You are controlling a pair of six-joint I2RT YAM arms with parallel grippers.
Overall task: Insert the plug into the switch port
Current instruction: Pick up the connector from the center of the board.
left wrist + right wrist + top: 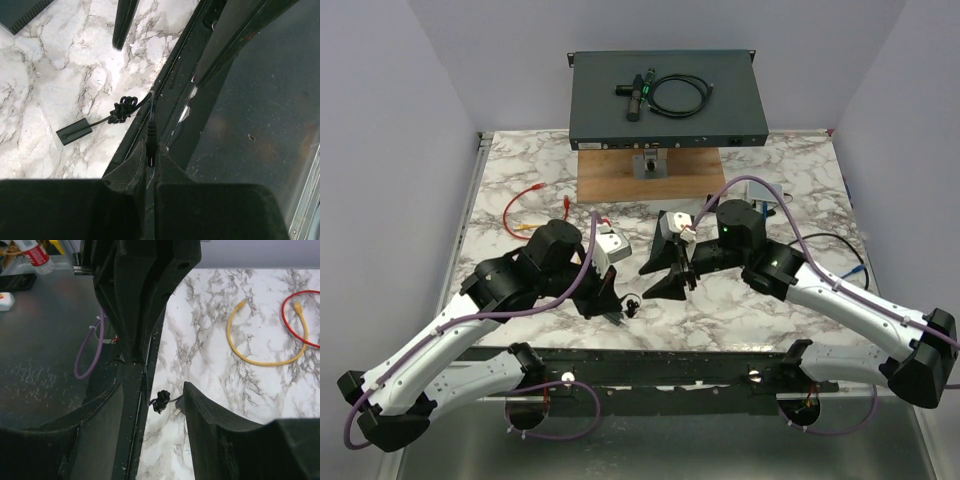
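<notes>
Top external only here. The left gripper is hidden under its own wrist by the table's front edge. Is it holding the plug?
Observer: Yes. The left wrist view shows the left gripper shut on a small black barrel plug, cable end pointing forward.
Operator: Where does the lead go?
Observer: The thin black cable runs to a knotted bundle, then to a flat black rectangular block lying on the white marble table.
Operator: Right gripper?
Observer: In the right wrist view the right gripper is open, with nothing clamped in it.
</notes>
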